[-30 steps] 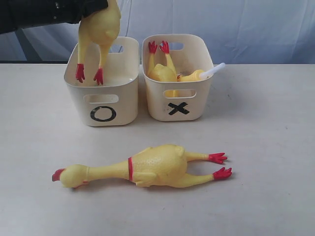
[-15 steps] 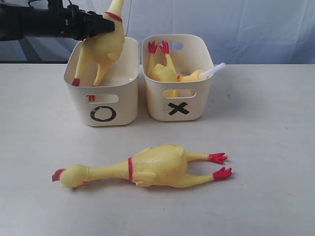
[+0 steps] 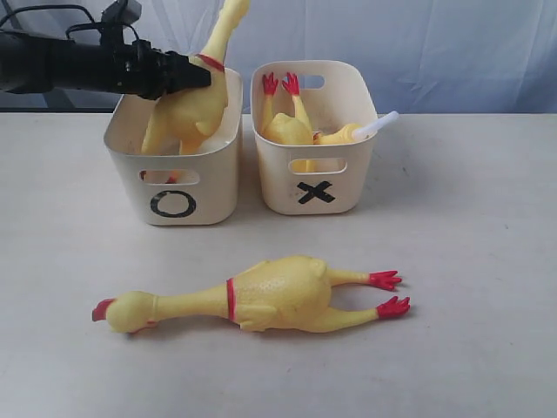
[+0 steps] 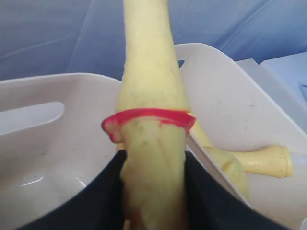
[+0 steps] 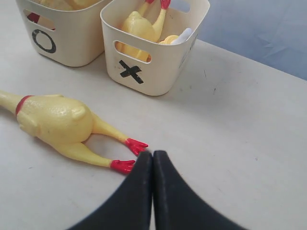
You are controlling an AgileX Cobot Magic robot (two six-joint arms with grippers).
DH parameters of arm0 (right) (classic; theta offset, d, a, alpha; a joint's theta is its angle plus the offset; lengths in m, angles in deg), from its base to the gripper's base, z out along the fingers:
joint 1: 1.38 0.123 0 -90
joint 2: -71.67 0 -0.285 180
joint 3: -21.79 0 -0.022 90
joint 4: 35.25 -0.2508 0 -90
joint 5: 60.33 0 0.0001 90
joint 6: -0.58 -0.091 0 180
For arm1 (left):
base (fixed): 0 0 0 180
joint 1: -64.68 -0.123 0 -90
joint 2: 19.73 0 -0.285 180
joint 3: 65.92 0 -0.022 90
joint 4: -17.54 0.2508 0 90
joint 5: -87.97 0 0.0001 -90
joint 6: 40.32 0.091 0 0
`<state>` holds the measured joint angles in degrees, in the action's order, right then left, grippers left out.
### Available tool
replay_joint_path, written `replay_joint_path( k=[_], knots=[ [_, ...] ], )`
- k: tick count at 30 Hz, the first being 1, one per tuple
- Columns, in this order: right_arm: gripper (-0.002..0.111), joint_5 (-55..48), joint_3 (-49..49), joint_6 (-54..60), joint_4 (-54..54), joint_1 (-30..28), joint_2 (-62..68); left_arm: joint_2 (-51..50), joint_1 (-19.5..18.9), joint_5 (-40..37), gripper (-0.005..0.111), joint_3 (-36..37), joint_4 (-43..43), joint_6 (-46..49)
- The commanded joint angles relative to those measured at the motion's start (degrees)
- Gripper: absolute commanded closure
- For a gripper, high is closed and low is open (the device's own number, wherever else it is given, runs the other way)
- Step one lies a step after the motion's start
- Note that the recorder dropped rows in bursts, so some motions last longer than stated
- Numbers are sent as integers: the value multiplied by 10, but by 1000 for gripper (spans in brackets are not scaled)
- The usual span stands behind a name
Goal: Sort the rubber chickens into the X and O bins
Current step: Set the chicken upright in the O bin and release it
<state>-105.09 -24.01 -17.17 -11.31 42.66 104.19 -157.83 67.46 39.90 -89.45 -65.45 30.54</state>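
My left gripper [image 3: 196,77] is shut on a rubber chicken [image 3: 187,109] just below its red neck band [image 4: 147,117]. The bird stands feet-down inside the O bin [image 3: 174,178], its neck sticking up above the rim. The X bin [image 3: 318,183] beside it holds another chicken [image 3: 287,122] lying feet-up. A third chicken [image 3: 261,296] lies flat on the table in front of the bins, head to the left, feet to the right. My right gripper [image 5: 152,154] is shut and empty, hovering well above the table; it is out of the exterior view.
A white tube-shaped thing [image 3: 376,124] pokes over the X bin's right rim. The pale table [image 3: 470,261] stretches to the right of the bins, and a blue-grey cloth backdrop [image 3: 418,43] hangs behind them.
My left gripper has lowered the chicken from above the O bin into it; its feet have dropped below the rim. The O bin has shifted slightly left.
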Motion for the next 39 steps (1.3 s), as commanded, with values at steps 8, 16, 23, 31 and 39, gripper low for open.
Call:
replay_joint_path(
  k=[8,16,23,31,39],
  knots=[
    [109,6,-2,1,1,0,-4,-4,42,51,61,-3,-30,-69],
    [109,6,-2,1,1,0,-4,-3,41,50,61,-3,-26,-69],
    [109,6,-2,1,1,0,-4,15,40,50,49,-4,5,-67],
    [109,6,-2,1,1,0,-4,68,18,12,48,-4,76,-86],
    [109,7,-2,1,1,0,-4,107,14,-140,48,-4,191,-93]
  ],
)
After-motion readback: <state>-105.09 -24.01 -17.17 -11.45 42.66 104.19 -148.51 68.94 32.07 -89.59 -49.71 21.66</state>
